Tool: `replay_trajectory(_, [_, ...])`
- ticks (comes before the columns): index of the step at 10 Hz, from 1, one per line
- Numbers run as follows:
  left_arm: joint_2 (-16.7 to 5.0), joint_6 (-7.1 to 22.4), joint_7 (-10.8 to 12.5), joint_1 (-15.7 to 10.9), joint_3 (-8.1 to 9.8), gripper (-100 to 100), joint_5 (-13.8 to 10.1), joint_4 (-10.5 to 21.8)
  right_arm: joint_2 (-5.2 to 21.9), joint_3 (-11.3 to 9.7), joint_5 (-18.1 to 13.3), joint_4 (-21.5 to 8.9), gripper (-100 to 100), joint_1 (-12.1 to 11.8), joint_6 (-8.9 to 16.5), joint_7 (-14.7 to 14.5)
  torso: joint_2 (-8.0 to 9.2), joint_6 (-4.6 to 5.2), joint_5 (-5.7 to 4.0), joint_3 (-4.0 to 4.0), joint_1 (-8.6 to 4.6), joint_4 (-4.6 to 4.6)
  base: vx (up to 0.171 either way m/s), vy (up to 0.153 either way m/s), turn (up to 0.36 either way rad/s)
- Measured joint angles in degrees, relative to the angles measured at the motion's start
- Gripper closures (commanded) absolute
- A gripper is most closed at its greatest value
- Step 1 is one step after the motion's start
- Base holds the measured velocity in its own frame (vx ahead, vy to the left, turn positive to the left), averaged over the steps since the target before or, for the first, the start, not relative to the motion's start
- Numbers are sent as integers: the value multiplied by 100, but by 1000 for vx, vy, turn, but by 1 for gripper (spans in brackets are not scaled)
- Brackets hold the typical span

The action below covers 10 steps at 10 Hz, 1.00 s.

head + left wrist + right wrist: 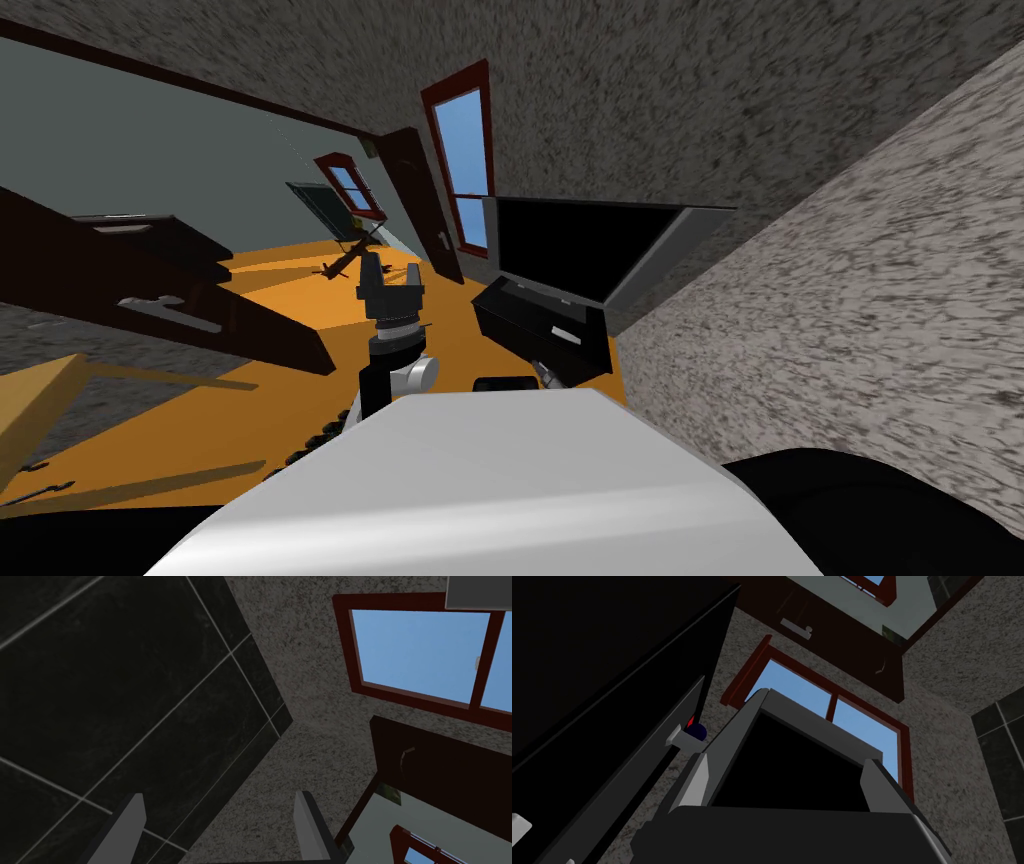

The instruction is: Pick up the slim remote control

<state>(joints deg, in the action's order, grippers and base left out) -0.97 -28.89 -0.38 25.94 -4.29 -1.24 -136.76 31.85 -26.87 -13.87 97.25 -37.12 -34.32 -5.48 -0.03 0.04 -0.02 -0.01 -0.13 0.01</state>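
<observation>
Remote control is a tough call: a slim light grey bar [565, 333] shows on the black cabinet [530, 315] under the television [590, 250], and you cannot tell whether that is it or a handle. Your right pincer [784, 760] sits low, just beside that cabinet. Its blades are spread wide with nothing gripped, and it points up at the television's black screen. A small dark blue ball [698, 731] sits by a light grey tab at the cabinet's edge. Your left pincer [391, 270] is raised out front above the orange floor [250, 400], blades apart and empty.
</observation>
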Motion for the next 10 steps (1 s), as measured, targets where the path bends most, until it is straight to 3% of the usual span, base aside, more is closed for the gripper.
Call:
replay_trajectory(2, [0,0,0,0,0,0,0,0,199,-171,-55,-311,-100,79,110,-62,-4,1,-1,-3,-3,-1,12,-3,224])
replay_trajectory(8, [0,0,0,1,1,0,0,0,803,-627,-210,-1180,-100,28,348,-387,-12,4,-1,-7,-5,-3,25,-8,270])
replay_trajectory(9, [0,0,0,0,0,0,0,0,845,-725,-245,-1474,-100,80,338,-478,-14,-2,-1,-8,-5,-2,35,-19,166])
replay_trajectory(10, [0,0,0,1,1,0,0,0,933,-781,-269,-1470,-100,14,442,-541,-14,5,-1,-8,-6,-3,17,-11,-35])
